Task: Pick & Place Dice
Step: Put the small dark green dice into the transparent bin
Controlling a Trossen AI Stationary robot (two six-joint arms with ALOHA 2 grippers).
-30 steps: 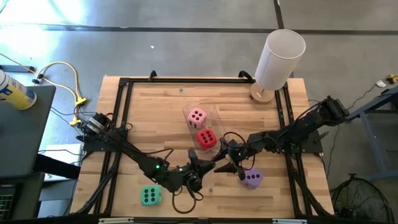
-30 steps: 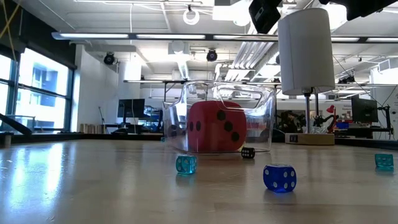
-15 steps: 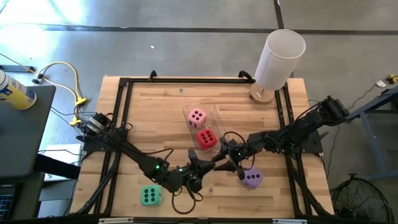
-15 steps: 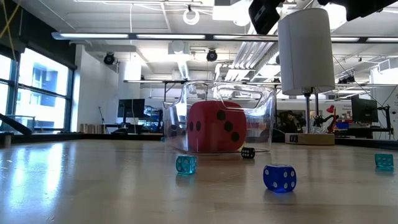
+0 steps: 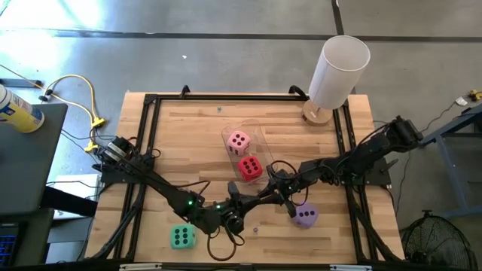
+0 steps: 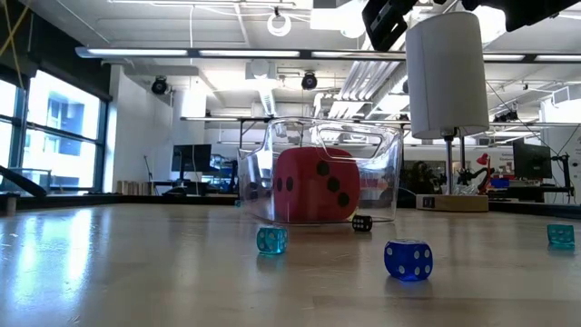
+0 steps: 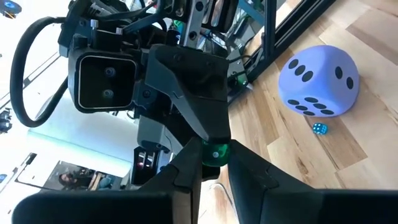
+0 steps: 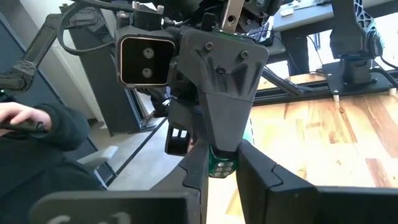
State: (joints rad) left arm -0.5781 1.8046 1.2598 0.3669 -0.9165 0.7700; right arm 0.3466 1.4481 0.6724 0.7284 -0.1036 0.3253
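A clear bin (image 5: pixel 253 135) sits mid-counter (image 5: pixel 188 135); we see the pink die (image 5: pixel 238 141) inside it and the red die (image 5: pixel 250 168) at its near end, which the low view shows within the clear walls. The green die (image 5: pixel 181 237) and purple die (image 5: pixel 305 215) lie outside, near the front edge. Between them the left pincer (image 5: pixel 248 203) and right pincer (image 5: pixel 265 196) meet tip to tip, both closed on one small green die (image 8: pixel 221 167), visible only from the wrists. The low view shows a small blue die (image 6: pixel 408 260) on the counter
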